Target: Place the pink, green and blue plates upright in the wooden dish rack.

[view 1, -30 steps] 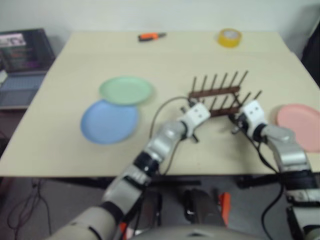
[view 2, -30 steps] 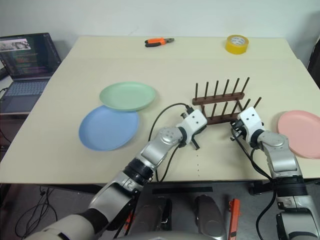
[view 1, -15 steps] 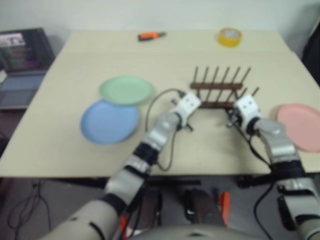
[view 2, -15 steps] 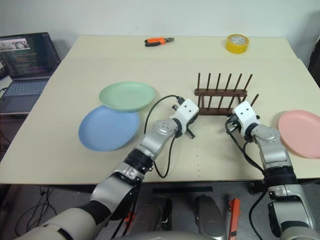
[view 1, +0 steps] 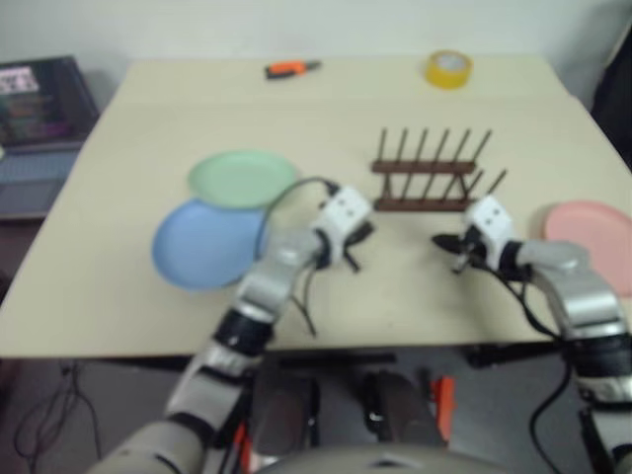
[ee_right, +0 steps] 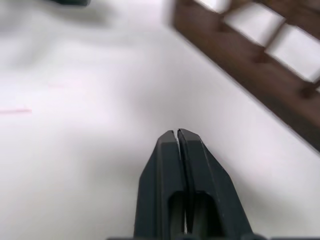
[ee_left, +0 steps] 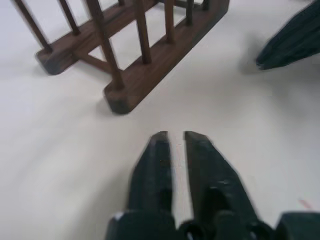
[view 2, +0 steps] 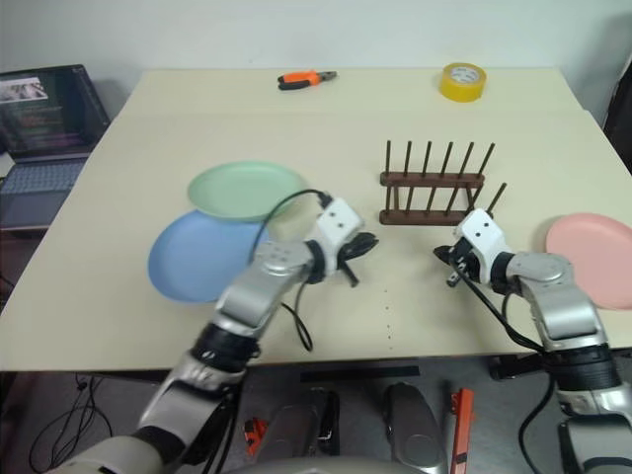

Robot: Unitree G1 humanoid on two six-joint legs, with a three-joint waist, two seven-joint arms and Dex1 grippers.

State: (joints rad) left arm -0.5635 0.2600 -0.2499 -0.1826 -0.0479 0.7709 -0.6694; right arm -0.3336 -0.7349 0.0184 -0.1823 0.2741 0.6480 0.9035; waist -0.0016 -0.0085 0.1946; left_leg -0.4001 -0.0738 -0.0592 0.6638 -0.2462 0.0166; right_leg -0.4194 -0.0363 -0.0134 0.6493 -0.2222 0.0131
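Two bystanders at far table edge: yellow tape roll (view 2: 462,81), orange-handled tool (view 2: 305,78).

The 2 head views looked forward and down from above the near edge of the tabletop (view 2: 474,118), taking in its whole width; they shared nearly the same scene, the wooden dish rack (view 2: 434,184) at centre right in both. The left wrist view sat low and close over the tabletop, facing one end of the rack (ee_left: 130,75). The right wrist view, equally close, faced the rack's base rail (ee_right: 250,65), which crossed one corner.
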